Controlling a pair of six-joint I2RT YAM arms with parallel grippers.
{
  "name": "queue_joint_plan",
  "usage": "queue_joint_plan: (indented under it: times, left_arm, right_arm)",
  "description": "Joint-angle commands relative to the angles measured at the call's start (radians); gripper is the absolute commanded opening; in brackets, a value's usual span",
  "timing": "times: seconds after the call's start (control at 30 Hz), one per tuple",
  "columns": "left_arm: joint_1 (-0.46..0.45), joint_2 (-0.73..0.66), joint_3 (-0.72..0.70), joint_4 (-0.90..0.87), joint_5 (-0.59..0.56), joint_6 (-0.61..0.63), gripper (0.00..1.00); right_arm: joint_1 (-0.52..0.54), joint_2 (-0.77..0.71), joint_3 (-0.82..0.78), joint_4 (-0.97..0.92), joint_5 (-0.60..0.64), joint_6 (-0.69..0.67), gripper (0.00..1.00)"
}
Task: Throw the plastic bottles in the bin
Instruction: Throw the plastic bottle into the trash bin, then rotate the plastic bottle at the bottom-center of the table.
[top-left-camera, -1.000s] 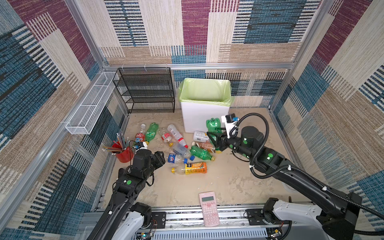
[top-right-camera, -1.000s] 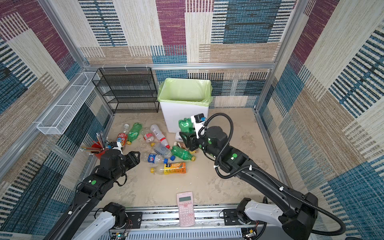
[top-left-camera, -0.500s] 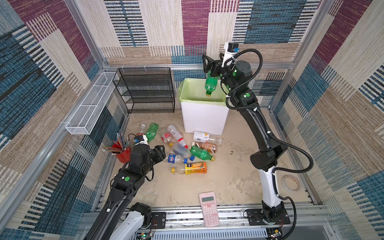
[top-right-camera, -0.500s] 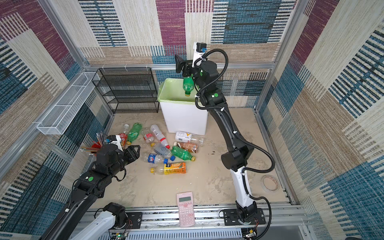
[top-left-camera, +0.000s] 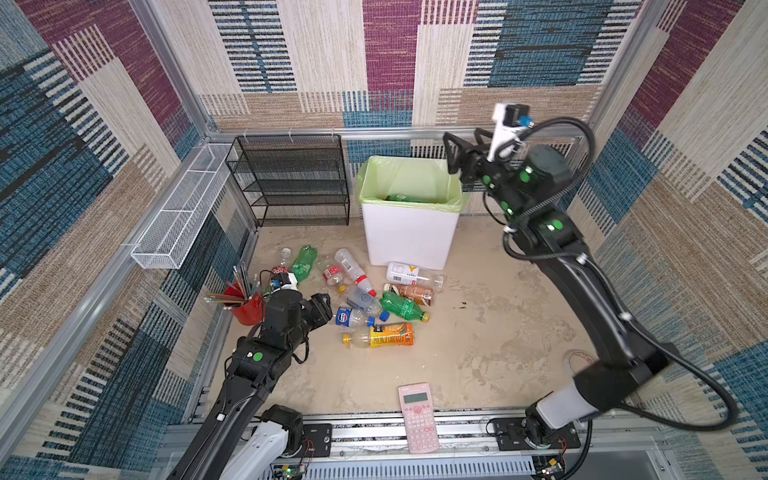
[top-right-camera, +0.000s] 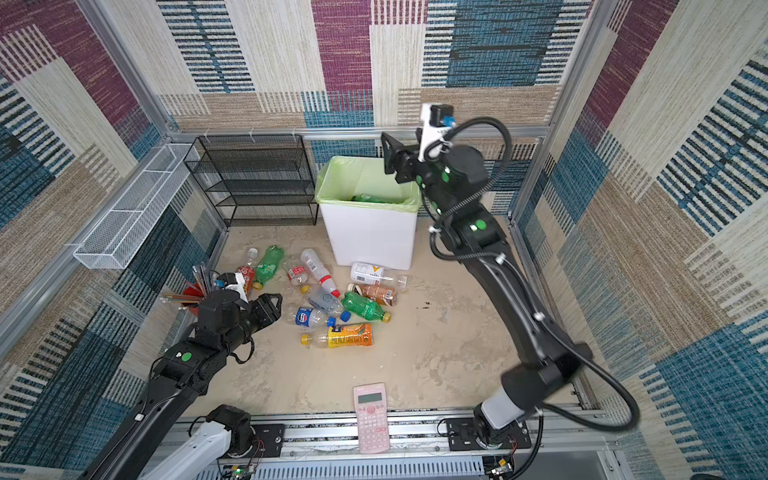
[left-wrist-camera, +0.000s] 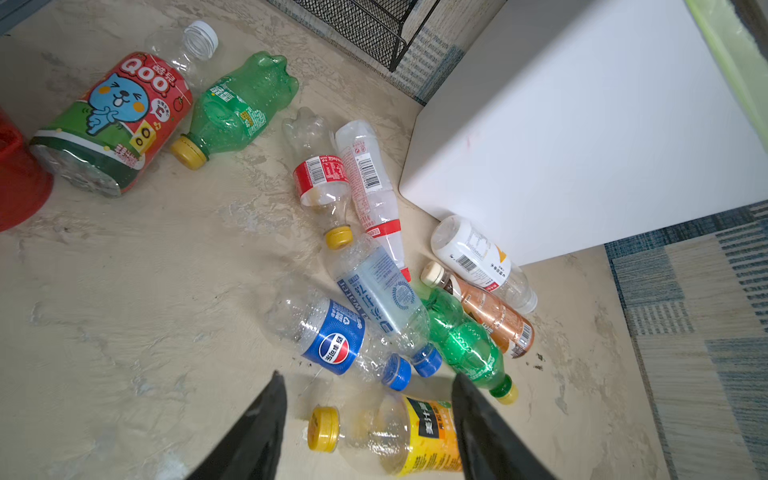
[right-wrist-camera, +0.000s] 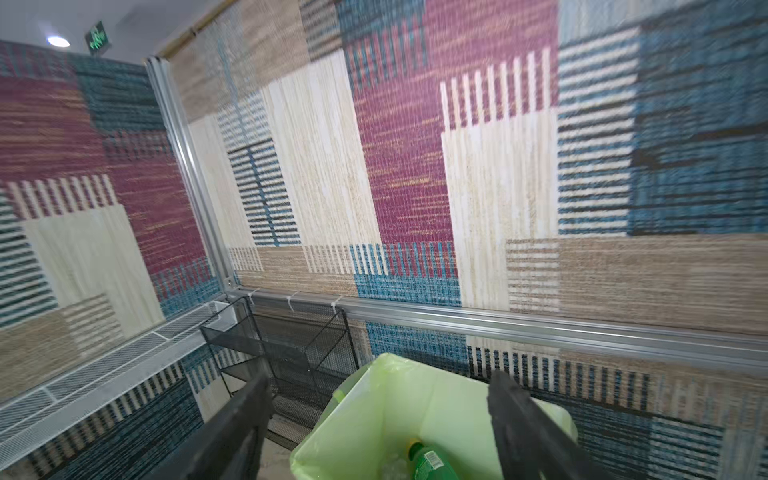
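The bin (top-left-camera: 409, 237) (top-right-camera: 370, 237) is white with a light green liner and stands at the back. A green bottle (top-left-camera: 401, 197) (right-wrist-camera: 432, 461) lies inside it. My right gripper (top-left-camera: 461, 145) (right-wrist-camera: 379, 376) hangs open and empty above the bin's right rim. Several plastic bottles lie in a pile in front of the bin. Among them are an orange-labelled one (top-left-camera: 384, 336) (left-wrist-camera: 399, 436), a blue-labelled one (top-left-camera: 353, 318) (left-wrist-camera: 332, 338) and a green one (top-left-camera: 401, 306). My left gripper (top-left-camera: 322, 305) (left-wrist-camera: 366, 376) is open just left of the pile, over the orange-labelled bottle's neck, holding nothing.
A red pencil cup (top-left-camera: 247, 307) stands beside my left arm. A pink calculator (top-left-camera: 417, 415) lies at the front edge. A black mesh rack (top-left-camera: 291, 183) stands left of the bin, and a white wire basket (top-left-camera: 183, 208) hangs on the left wall.
My right arm lifted a green bottle from the pile to above the bin and let it go. The bottle now lies inside. My left arm has barely moved.
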Motion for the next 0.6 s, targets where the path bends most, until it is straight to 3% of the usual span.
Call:
queue_joint_plan:
  times: [0.0, 0.17, 0.33, 0.57]
  left_arm:
    - [0.0, 0.002, -0.022, 0.029, 0.012, -0.012, 0.64]
    - [0.0, 0.022, -0.042, 0.021, 0.025, -0.013, 0.64]
    - [0.001, 0.109, -0.039, 0.026, 0.076, -0.039, 0.63]
    - [0.001, 0.265, 0.031, -0.032, 0.143, -0.228, 0.56]
  right_arm:
    - [0.003, -0.149, -0.272, -0.02, 0.004, 0.074, 0.79]
    - [0.014, -0.373, -0.729, -0.11, -0.01, 0.204, 0.76]
    - [0.021, -0.483, -1.081, -0.121, -0.063, 0.338, 0.75]
    - [0.022, -0.516, -1.312, -0.097, -0.099, 0.449, 0.76]
